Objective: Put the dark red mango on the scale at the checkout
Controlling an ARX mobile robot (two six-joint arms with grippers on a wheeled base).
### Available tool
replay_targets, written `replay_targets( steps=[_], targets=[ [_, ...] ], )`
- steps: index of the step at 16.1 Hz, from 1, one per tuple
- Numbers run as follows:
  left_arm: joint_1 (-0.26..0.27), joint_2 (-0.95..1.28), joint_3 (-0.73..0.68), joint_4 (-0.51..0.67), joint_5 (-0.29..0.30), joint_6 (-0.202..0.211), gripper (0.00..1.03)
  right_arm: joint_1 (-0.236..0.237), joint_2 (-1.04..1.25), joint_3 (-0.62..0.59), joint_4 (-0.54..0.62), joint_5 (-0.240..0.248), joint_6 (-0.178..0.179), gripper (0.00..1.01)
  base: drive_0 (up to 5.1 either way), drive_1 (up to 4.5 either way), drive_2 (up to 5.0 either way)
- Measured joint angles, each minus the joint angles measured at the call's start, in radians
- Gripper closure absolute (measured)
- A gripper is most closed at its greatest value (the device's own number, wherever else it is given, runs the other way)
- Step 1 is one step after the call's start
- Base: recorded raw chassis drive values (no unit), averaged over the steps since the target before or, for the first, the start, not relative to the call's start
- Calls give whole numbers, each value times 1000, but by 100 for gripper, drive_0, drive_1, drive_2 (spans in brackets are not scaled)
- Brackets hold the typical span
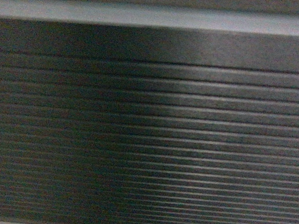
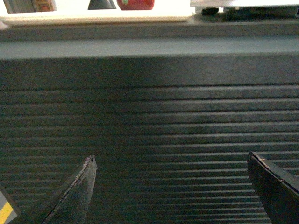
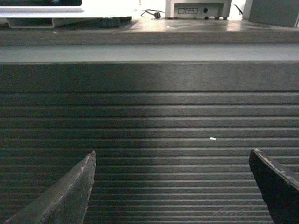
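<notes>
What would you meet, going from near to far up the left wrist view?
Open left gripper → slatted checkout front → counter edge → beige tray → red fruit on the tray, cut off by the frame's top.

One checkout (image 1: 149, 117) filled all three views, its slatted front too finely ribbed to count. On its tabletop (image 3: 187, 29), the left wrist view showed one beige tray (image 2: 98, 17) at twelve o'clock, carrying one dark red mango (image 2: 135, 4); beyond the tray were one dark cone-shaped item (image 2: 102, 4) and, at eleven o'clock, a cut-off cluster I could not count. The right wrist view showed one scale (image 3: 60, 11) at eleven o'clock, one grey box (image 3: 198, 8) at twelve and one dark box (image 3: 273, 11) at one. Each wrist view showed two fingers (image 2: 77, 196) (image 3: 65, 191).
</notes>
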Motion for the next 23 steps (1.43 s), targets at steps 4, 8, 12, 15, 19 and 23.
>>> replay_targets(
  steps=[4, 8, 12, 15, 19, 23],
  targets=[
    [0, 0, 0, 0, 0, 0, 5, 0, 0, 0, -2, -1, -1, 3, 0, 0, 0],
    [0, 0, 0, 1, -1, 1, 5, 0, 0, 0, -2, 0, 1, 3, 0, 0, 0],
    [0, 0, 0, 0, 0, 1, 5, 0, 0, 0, -3, -2, 0, 3, 0, 0, 0],
    [0, 0, 0, 3, 2, 0, 5, 0, 0, 0, 2, 1, 1, 3, 0, 0, 0],
    [0, 0, 0, 1, 1, 0, 5, 0, 0, 0, -1, 0, 0, 3, 0, 0, 0],
    [0, 0, 0, 0, 1, 0, 5, 0, 0, 0, -2, 0, 0, 3, 0, 0, 0]
  ],
)
